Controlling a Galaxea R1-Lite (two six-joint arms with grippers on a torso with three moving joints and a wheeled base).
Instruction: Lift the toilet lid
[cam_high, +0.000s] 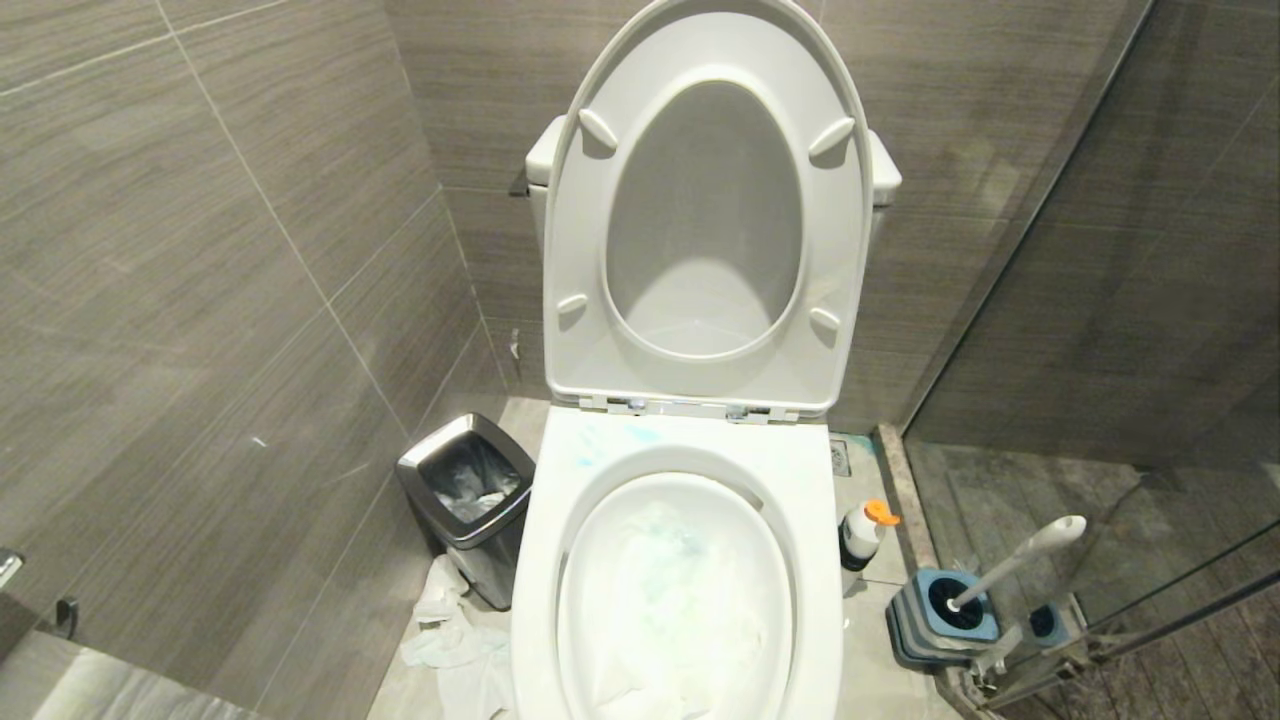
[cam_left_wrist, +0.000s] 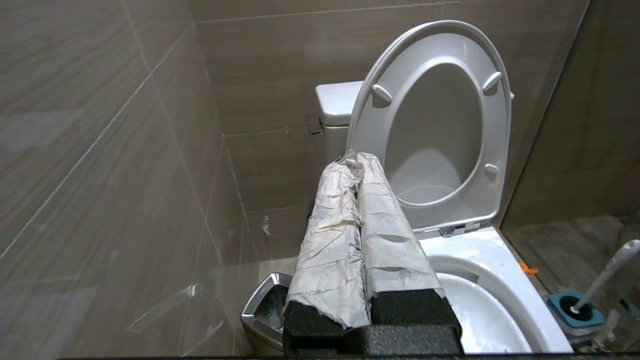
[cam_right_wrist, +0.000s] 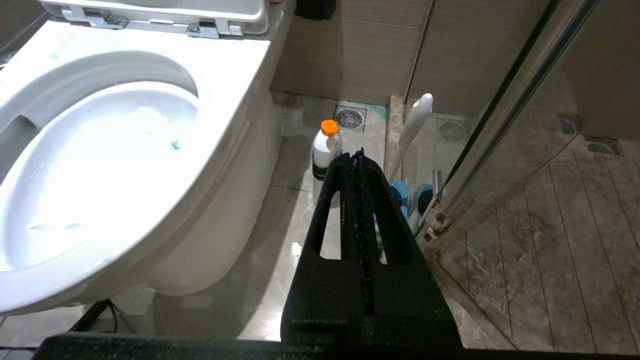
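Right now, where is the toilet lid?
In the head view the toilet lid stands upright behind the raised seat ring, leaning against the tank at the back wall, above the open bowl.

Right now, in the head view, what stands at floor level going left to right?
Dark metal trash bin with liner → white ceramic toilet bowl → white bottle with orange cap → white-handled toilet brush in its blue holder.

Even, soft indoor light, sharp throughout; glare whites out the toilet bowl (cam_right_wrist: 100, 165).
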